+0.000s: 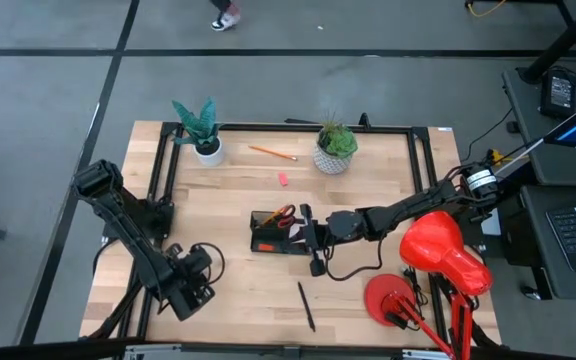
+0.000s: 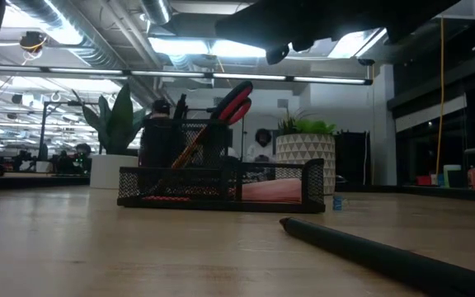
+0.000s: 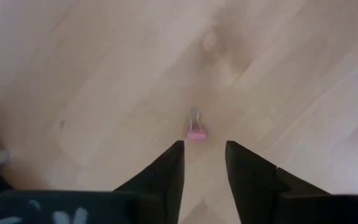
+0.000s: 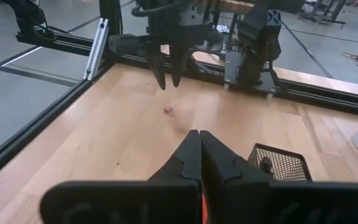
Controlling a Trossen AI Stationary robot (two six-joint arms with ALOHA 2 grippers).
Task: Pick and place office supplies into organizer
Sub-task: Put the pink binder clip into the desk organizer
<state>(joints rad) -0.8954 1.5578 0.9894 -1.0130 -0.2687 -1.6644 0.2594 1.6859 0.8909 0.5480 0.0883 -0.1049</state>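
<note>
The black mesh organizer (image 1: 273,234) stands mid-table with the red-handled scissors (image 2: 232,104) upright in it and a pink block (image 2: 270,191) in its low part. An orange pencil (image 1: 273,153) and a pink eraser (image 1: 282,179) lie toward the far edge. A dark pen (image 1: 306,305) lies near the front edge. My left gripper (image 3: 204,144) points down, open, just above the bare wood, with a small pink binder clip (image 3: 196,131) lying just beyond its fingertips. My right gripper (image 4: 199,140) is shut, held nearly level well above the organizer's right part, with nothing seen in it.
Two potted plants (image 1: 200,130) (image 1: 336,148) stand along the far edge. A red lamp-like object (image 1: 438,258) sits at the right, under the right arm. A black frame rail (image 4: 73,43) borders the table. Open wood lies between the left gripper and the organizer.
</note>
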